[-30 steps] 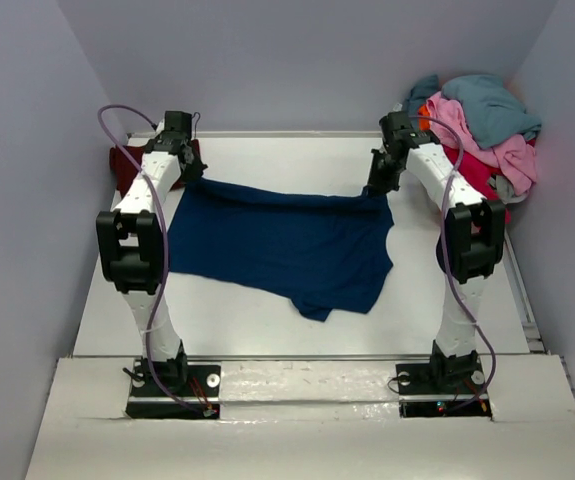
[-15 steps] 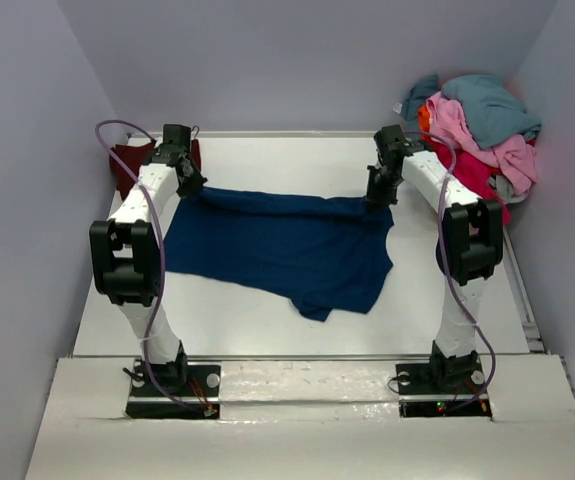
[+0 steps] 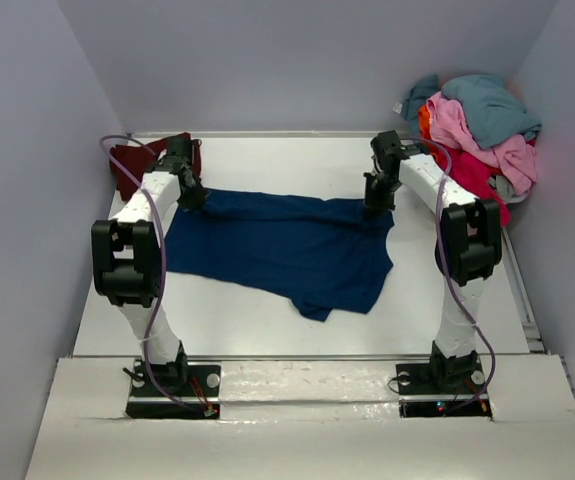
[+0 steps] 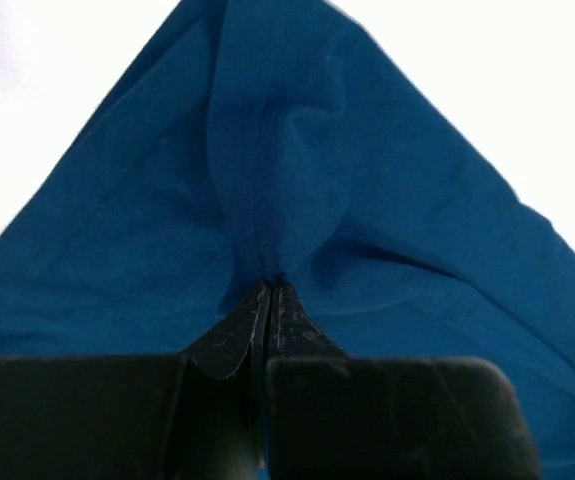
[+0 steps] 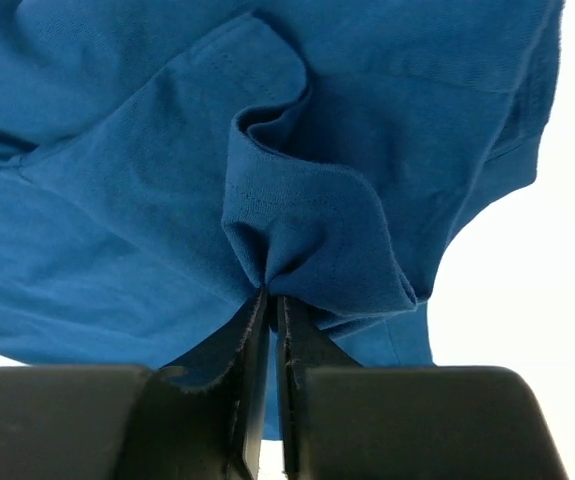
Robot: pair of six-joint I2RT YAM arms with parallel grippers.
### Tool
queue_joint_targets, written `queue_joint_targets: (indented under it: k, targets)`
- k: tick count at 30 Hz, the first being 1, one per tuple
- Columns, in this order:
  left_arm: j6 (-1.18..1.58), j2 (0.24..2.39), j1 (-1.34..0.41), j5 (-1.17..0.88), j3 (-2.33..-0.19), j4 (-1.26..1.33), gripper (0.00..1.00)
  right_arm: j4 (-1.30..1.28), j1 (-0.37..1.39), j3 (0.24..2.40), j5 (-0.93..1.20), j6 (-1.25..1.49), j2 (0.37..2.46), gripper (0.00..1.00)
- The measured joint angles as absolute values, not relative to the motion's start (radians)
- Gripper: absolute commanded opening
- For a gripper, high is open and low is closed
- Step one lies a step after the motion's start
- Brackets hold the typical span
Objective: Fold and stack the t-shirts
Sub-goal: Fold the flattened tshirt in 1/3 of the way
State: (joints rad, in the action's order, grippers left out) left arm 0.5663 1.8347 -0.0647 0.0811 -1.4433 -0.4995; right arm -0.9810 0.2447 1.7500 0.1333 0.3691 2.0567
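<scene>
1 fold underway: left gripper (image 3: 195, 199) and right gripper (image 3: 375, 203) pinch far corners of the navy t-shirt (image 3: 287, 250); unfolded pile (image 3: 479, 130) waits beyond the right gripper's corner

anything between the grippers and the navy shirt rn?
Nothing visible. The left gripper and the right gripper are each shut on a pinch of the navy shirt, one at each far corner.
</scene>
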Motion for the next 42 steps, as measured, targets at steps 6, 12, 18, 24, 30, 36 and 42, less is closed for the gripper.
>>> queue_joint_targets:
  k: [6, 12, 18, 24, 30, 36, 42]
  targets:
    - [0.593, 1.816, -0.065, 0.081, -1.4, -0.498, 0.25, -0.989, 0.255, 1.75, 0.146, 0.356, 2.057, 0.45]
    - [0.614, 1.757, -0.07, 0.084, -1.373, -0.493, 0.57, -0.991, 0.257, 1.75, 0.151, 0.344, 2.057, 0.57]
    - [0.626, 1.722, -0.072, 0.094, -1.367, -0.494, 0.79, -0.994, 0.257, 1.741, 0.152, 0.338, 2.057, 0.58]
    - [0.625, 1.718, -0.08, 0.098, -1.372, -0.497, 0.77, -0.998, 0.257, 1.733, 0.139, 0.337, 2.056, 0.58]
    - [0.608, 1.79, -0.09, 0.093, -1.474, -0.515, 0.76, -1.023, 0.257, 1.804, 0.081, 0.347, 2.056, 0.57]
    - [0.585, 1.92, -0.092, 0.089, -1.64, -0.527, 0.75, -1.047, 0.255, 2.018, 0.043, 0.36, 2.093, 0.57]
    - [0.569, 2.0, -0.092, 0.084, -1.71, -0.55, 0.73, -1.057, 0.254, 2.13, 0.037, 0.366, 2.182, 0.57]
